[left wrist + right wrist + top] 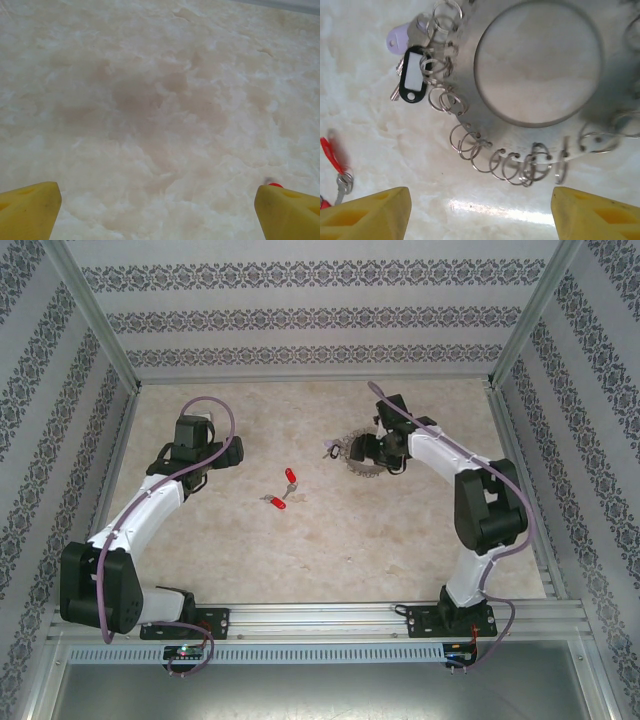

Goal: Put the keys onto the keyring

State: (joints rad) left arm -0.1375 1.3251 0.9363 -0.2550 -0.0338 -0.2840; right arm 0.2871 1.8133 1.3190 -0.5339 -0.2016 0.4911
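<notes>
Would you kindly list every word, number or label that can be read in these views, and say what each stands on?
No text can be read.
Black key tag: its white insert looks blank.
Purple tag: no print visible.
The keyring and the keys: no visible markings.
Wall stripes: ornament, not lettering.

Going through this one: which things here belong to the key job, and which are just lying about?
Job in hand:
- red-headed keys, loose on the table
- keyring, a flat metal loop edged with small split rings

Lying about:
- black tag, at the keyring's rim
- lilac tag, next to it
</notes>
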